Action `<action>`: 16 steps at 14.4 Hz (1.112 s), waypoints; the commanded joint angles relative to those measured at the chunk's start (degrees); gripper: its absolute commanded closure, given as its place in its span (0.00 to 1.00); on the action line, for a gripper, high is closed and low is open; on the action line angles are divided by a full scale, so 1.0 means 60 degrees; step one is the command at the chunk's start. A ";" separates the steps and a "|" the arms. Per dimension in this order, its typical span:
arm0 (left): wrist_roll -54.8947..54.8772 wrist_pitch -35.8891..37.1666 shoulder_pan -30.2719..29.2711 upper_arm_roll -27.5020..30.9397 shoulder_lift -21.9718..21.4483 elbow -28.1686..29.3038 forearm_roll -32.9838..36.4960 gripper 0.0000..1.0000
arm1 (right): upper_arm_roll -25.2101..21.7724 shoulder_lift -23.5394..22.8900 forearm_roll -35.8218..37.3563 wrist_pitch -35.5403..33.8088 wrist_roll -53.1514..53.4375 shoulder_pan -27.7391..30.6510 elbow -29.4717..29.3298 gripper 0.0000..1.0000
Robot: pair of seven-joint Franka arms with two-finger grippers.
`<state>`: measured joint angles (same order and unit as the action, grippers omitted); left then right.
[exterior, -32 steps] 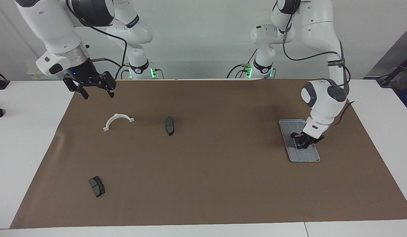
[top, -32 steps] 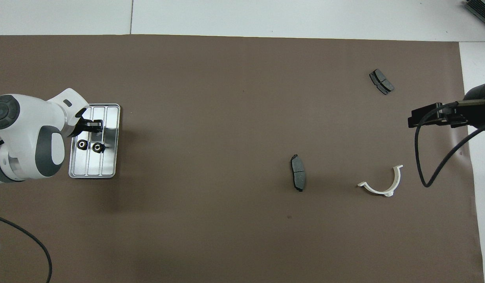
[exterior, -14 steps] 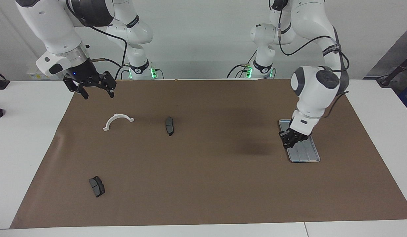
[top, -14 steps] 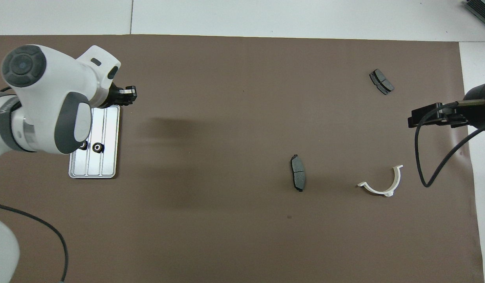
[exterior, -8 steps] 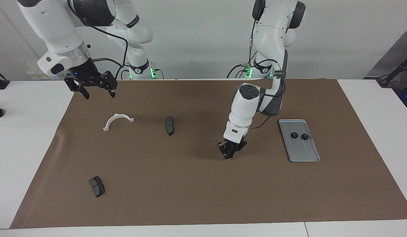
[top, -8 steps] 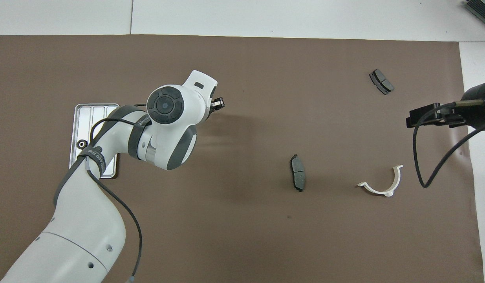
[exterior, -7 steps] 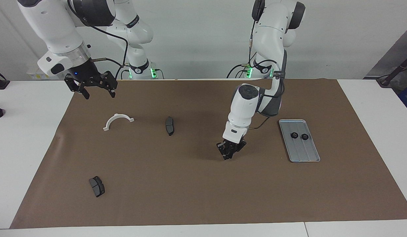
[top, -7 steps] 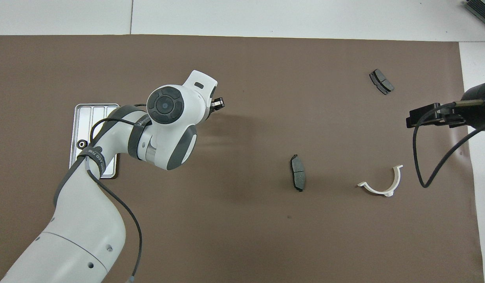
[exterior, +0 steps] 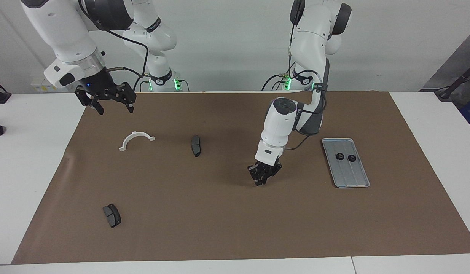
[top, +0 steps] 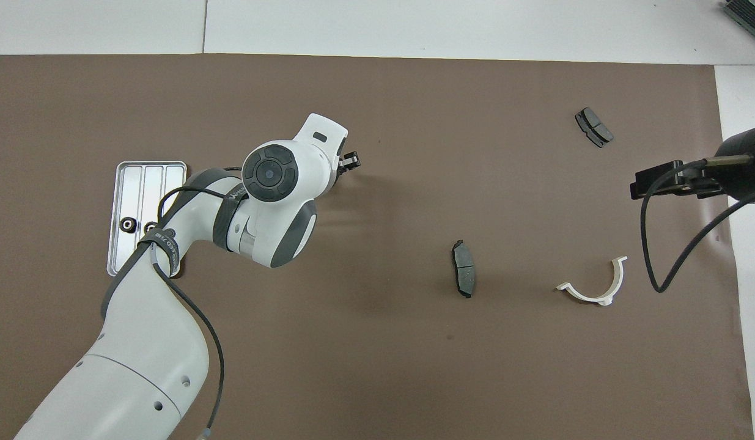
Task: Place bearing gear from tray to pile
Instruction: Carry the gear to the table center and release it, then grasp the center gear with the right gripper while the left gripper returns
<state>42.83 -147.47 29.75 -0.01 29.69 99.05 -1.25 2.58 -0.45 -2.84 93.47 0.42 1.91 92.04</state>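
Two bearing gears [exterior: 339,156] [exterior: 351,157] sit side by side in the tray [exterior: 351,179], toward the left arm's end of the mat [exterior: 219,220]. L gripper [exterior: 262,176] hangs low over bare mat, approx. midway between the tray and the nearer brake pad [exterior: 196,145]. Can't tell whether it's clenched or released, nor whether a gear's in it; no gear shows on the mat under it. R gripper [exterior: 112,106] waits, jaws apart and holding nothing, over the mat's edge at the right arm's end, near the white half-ring bracket [exterior: 136,139]. A 2nd pad [exterior: 112,215] lies farther from the robots. No cluster of gears shows anywhere yet, so the drop spot is a guess. Step in hand, prob.: the set-down part of a tray-to-pile carry. Next move needs the L gripper to get clear upward w/o nudging whatever it's put down, then go back over the tray and come straight down on one gear w/o knocking its neighbour.
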 commanded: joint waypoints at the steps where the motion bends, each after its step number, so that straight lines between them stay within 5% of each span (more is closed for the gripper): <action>1: 0.0230 0.1046 0.0111 0.0221 -0.0070 -0.0451 0.0047 0.00 | 0.0039 0.0163 -0.0244 -0.0066 -0.0274 0.0091 0.0085 0.00; 9: 0.0069 0.4712 -0.2216 0.0265 -0.2148 -0.0498 0.0076 0.00 | 0.0989 0.0018 -0.0186 0.0751 -0.0187 -0.0011 0.0509 0.00; 13: -0.0004 0.5578 -0.3124 0.0265 -0.2516 -0.0236 0.0076 0.00 | 0.0991 -0.1459 0.0236 0.2405 0.1329 -0.1589 0.0160 0.00; 16: -0.0471 0.5084 -0.3871 0.0265 -0.3128 0.1283 0.0091 0.00 | 0.1005 -0.2997 0.1102 0.3051 0.2229 -0.2557 -0.0821 0.00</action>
<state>42.00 -114.66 9.63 2.16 15.23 98.46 -1.22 8.59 -11.53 1.10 110.48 10.85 -10.57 92.98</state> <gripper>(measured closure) 0.000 0.000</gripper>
